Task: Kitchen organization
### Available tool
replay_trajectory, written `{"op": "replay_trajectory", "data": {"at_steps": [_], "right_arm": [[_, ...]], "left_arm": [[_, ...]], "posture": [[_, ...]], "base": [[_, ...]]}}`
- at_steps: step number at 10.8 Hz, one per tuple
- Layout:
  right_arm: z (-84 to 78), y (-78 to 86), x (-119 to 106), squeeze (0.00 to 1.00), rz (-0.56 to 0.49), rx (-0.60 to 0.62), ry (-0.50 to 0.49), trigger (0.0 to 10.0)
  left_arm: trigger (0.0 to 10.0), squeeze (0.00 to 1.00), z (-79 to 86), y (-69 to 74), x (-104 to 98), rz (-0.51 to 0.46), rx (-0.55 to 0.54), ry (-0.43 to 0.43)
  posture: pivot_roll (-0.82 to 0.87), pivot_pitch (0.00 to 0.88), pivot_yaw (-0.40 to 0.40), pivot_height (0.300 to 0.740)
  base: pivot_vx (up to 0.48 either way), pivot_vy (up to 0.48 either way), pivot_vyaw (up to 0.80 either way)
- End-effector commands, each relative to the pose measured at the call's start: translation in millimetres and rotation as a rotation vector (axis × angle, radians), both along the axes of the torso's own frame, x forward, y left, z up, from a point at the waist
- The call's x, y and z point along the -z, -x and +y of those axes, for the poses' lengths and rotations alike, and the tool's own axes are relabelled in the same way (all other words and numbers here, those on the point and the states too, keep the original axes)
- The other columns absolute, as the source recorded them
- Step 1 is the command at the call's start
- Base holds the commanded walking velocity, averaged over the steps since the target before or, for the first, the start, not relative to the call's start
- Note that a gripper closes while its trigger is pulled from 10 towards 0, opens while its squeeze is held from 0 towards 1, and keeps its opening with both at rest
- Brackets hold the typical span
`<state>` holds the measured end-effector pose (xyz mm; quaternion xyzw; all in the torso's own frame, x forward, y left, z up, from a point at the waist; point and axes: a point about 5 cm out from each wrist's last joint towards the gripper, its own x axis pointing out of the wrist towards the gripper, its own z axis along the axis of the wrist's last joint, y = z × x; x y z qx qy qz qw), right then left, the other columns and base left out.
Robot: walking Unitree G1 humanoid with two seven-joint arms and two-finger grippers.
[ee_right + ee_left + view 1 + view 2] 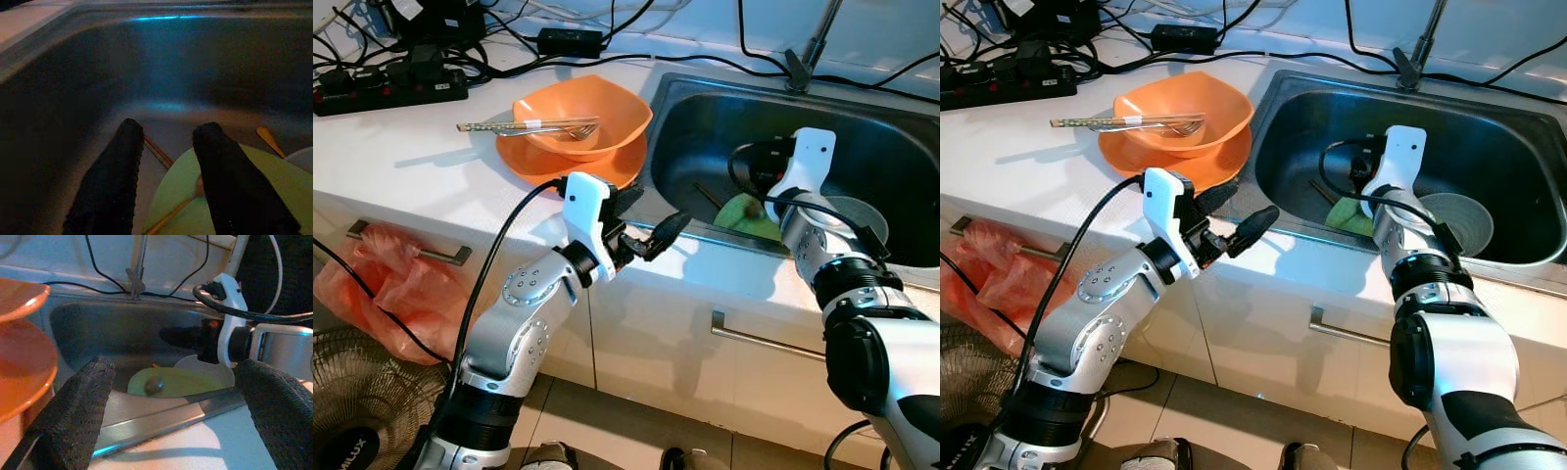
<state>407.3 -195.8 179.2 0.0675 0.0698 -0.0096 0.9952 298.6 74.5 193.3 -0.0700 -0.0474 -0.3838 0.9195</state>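
Observation:
An orange bowl [592, 113] sits on an orange plate [548, 164] on the white counter, with chopsticks and a fork [524, 125] lying across the bowl. In the steel sink [891, 137] lie a green plate [752, 219] and a pale grey dish [850, 217]. My right gripper [170, 128] reaches down into the sink, open, just above the green plate [220, 205], where a gold utensil [173, 213] rests, with chopsticks [159, 152] beside the plate. My left gripper [656, 238] hovers open over the counter's front edge beside the sink, holding nothing.
A power strip [391, 88] and tangled cables cover the back of the counter. The faucet base [798, 67] stands behind the sink. Below are cabinet handles [764, 340], an orange plastic bag [382, 284] and a floor fan [347, 416].

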Motion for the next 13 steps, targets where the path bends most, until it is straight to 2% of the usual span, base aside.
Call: {"op": "replay_trajectory", "data": {"at_steps": [1, 4, 5, 6, 7, 8, 9, 10, 11, 13], "right_arm": [[-1.6, -2.6, -11, 1.0, -0.041, 0.004, 0.009, 10.0], [17.6, -5.8, -29, 1.0, -0.155, -0.074, 0.013, 10.0], [23.9, -5.5, -35, 1.0, -0.195, -0.086, 0.013, 10.0], [28.3, -4.2, -41, 1.0, -0.246, -0.106, -0.012, 10.0], [29.6, -3.3, -45, 1.0, -0.267, -0.107, -0.026, 10.0], [39.0, 0.2, -51, 1.0, -0.294, -0.176, -0.078, 10.0], [64.1, 18.2, -61, 0.76, -0.344, -0.429, -0.143, 10.0], [71.9, 28.8, -61, 0.06, -0.354, -0.529, -0.102, 10.0], [75.5, 47.0, -49, 0.0, -0.315, -0.66, 0.01, 10.0], [72.3, 64.9, -46, 0.0, -0.288, -0.727, 0.029, 10.0]], "left_arm": [[10.0, 0.0, 1.8, -1.8, -11, -0.061, -0.031, -0.002], [10.0, 0.0, 19.6, -13.2, -32, -0.202, -0.218, -0.013], [10.0, 0.0, 39.8, -20.7, -45, -0.279, -0.389, 0.009], [10.0, 0.0, 57.6, -25.3, -49, -0.313, -0.521, 0.013], [10.0, 0.0, 66.8, -26.6, -50, -0.324, -0.587, 0.008], [10.0, 0.0, 75.2, -26.7, -50, -0.342, -0.65, -0.007], [10.0, 0.11, 78.7, -26.5, -47, -0.343, -0.691, -0.01], [10.0, 0.09, 78.9, -26.2, -46, -0.344, -0.699, -0.009], [10.0, 0.03, 81.5, -24.2, -45, -0.354, -0.731, -0.015], [10.0, 0.0, 89.0, -25.3, -37, -0.324, -0.779, -0.026]], "posture": [[0.07, 0.122, -0.006, 0.74], [0.07, 0.122, -0.004, 0.74], [0.07, 0.122, -0.006, 0.74], [0.06, 0.122, -0.005, 0.74], [0.06, 0.121, -0.006, 0.74], [0.06, 0.121, -0.006, 0.74], [0.07, 0.12, -0.008, 0.74], [0.07, 0.121, -0.008, 0.74], [0.06, 0.121, -0.007, 0.74], [0.05, 0.122, -0.007, 0.74]], "base": [[0.0, 0.0, 0.0], [0.0, 0.0, 0.0], [0.0, 0.0, 0.0], [0.0, 0.0, 0.0], [0.0, 0.0, 0.0], [0.0, 0.0, 0.0], [0.0, 0.0, 0.0], [0.0, 0.0, 0.0], [0.0, 0.0, 0.0], [0.0, 0.0, 0.0]]}}
